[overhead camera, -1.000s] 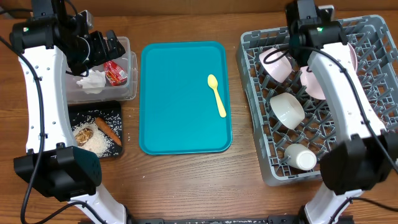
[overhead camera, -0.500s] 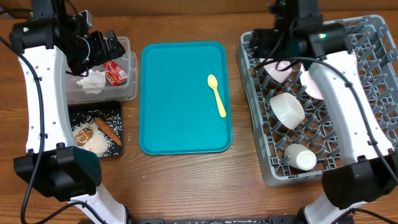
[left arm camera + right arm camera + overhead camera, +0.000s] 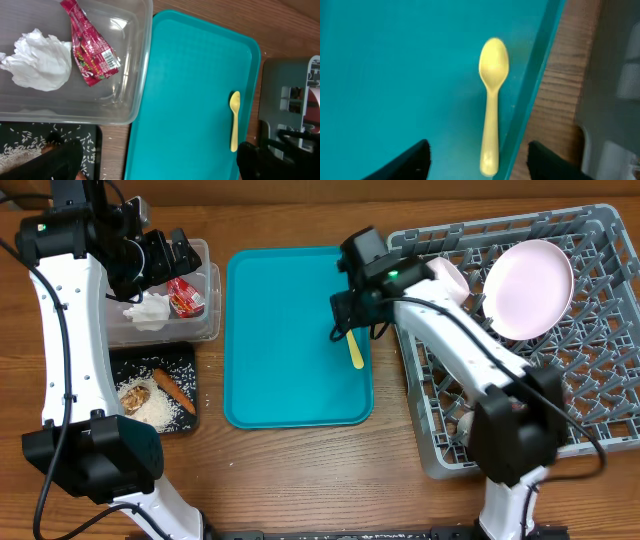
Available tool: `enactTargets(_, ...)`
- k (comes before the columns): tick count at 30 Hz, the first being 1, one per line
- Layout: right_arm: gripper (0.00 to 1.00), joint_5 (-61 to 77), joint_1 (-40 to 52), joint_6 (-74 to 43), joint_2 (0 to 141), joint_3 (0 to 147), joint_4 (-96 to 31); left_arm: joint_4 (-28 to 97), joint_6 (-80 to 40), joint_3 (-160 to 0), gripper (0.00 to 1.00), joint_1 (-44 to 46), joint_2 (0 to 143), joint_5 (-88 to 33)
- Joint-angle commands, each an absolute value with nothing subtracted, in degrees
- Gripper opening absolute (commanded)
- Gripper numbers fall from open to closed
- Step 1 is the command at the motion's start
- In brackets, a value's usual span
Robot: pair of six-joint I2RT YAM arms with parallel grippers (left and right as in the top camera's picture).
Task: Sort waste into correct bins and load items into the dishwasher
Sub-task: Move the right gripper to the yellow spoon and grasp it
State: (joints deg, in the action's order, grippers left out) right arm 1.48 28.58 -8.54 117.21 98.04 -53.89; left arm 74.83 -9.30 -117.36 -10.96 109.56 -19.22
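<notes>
Swinging away from the dish rack [image 3: 600,380], where it hung a second earlier, the right gripper [image 3: 479,162] stood over the teal tray [image 3: 280,360], fingers parted to either side of the pale yellow spoon [image 3: 491,110] and gripping nothing. The spoon lay flat on the tray close to its right edge. Its long axis ran far to near, with the bowl end toward the far side. The left gripper [image 3: 175,250] hung spread wide and empty above the clear tub [image 3: 135,100], where it had been before. That tub contained a crumpled white napkin [image 3: 40,60] and a red wrapper [image 3: 90,55]. The black tray [image 3: 188,360] just near of it carried rice grains [image 3: 160,410], a brown lump [image 3: 133,393] and an orange-brown stick [image 3: 168,390]. In the rack, at the right of the bench [image 3: 300,470], a pink-white plate [image 3: 528,275] leaned among the pegs with a white bowl [image 3: 452,275] to its left.
</notes>
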Motion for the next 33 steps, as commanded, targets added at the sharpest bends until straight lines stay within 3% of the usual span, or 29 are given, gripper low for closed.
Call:
enactTargets(1,0.60,-1.7,29.5,-7.2,120.7,97.8,-52.5,74.8,-9.2,-118.3,1.00,-10.7,109.0,-18.9)
enactTargets(7,0.50,-1.0,29.5,-7.2,124.2,97.8,-49.5,74.8,-9.2,-118.3,1.00,-10.7,109.0,-18.9)
enactTargets(18,0.49,-1.8,28.8,-7.2,127.1,97.8,-48.2,74.8,-9.2,-118.3,1.00,-10.7,109.0,-18.9)
enactTargets(27,0.24,1.6,28.6,-2.7,128.2,97.8,-48.4,74.8,-9.2,-118.3,1.00,-10.7,109.0,-18.9)
enactTargets(33,0.20,1.6,28.4,-2.7,129.4,97.6,-49.0,74.8,-9.2,-118.3,1.00,-10.7,109.0,-18.9)
